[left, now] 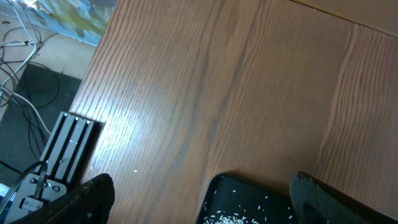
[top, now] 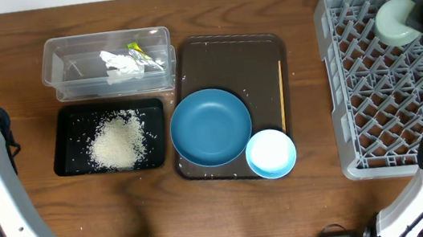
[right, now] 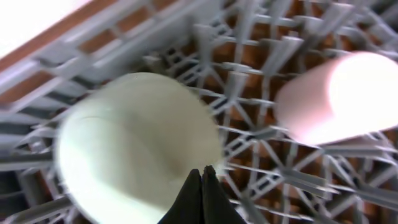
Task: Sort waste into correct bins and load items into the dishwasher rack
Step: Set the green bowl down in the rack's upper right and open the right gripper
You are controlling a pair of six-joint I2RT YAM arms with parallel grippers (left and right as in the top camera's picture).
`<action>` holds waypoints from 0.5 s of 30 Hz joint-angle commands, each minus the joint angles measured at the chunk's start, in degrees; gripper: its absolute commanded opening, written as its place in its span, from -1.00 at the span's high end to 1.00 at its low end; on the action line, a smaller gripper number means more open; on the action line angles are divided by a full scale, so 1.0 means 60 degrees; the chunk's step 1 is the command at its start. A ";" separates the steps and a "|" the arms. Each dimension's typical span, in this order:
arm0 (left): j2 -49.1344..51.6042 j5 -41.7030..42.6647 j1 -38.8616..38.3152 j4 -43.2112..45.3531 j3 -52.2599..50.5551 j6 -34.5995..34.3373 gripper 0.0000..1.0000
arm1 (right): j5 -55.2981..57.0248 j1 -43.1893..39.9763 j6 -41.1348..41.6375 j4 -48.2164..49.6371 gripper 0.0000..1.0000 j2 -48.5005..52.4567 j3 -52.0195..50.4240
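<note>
Risk was judged at the far corner of the rack: the green bowl, beside the cup, could be knocked by the right claw, pinched shut and empty. Well left of the rack, the left claw gaped empty.

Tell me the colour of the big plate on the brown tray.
Blue; the plate shows best in the overhead view.

Plate rests on serving tray, left of rack.

Left end effector spread wide; right end effector pinched closed.
</note>
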 commanded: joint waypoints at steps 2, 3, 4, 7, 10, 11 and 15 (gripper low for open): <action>-0.0066 -0.0080 0.0040 -0.0058 0.0018 -0.0153 -0.83 | -0.0911 0.0561 -0.0685 0.0222 0.97 -0.0401 0.0004; -0.0066 -0.0080 0.0040 -0.0058 0.0018 -0.0153 -0.84 | -0.0889 0.0667 -0.0725 0.0251 0.97 -0.0393 0.0004; -0.0066 -0.0080 0.0040 -0.0058 0.0018 -0.0153 -0.83 | -0.0852 0.0761 -0.0845 0.0284 0.98 -0.0350 0.0000; -0.0066 -0.0080 0.0040 -0.0058 0.0018 -0.0153 -0.84 | -0.0554 0.0885 -0.0871 0.0397 0.97 -0.0222 0.0000; -0.0066 -0.0080 0.0040 -0.0058 0.0018 -0.0153 -0.83 | -0.0131 0.0871 -0.0678 0.0452 0.97 -0.0062 0.0000; -0.0066 -0.0080 0.0040 -0.0058 0.0018 -0.0153 -0.84 | 0.0018 0.0852 -0.0659 0.0448 0.97 -0.0004 0.0000; -0.0066 -0.0080 0.0040 -0.0058 0.0018 -0.0153 -0.83 | 0.0667 0.0714 -0.0659 0.0335 0.97 0.0135 0.0000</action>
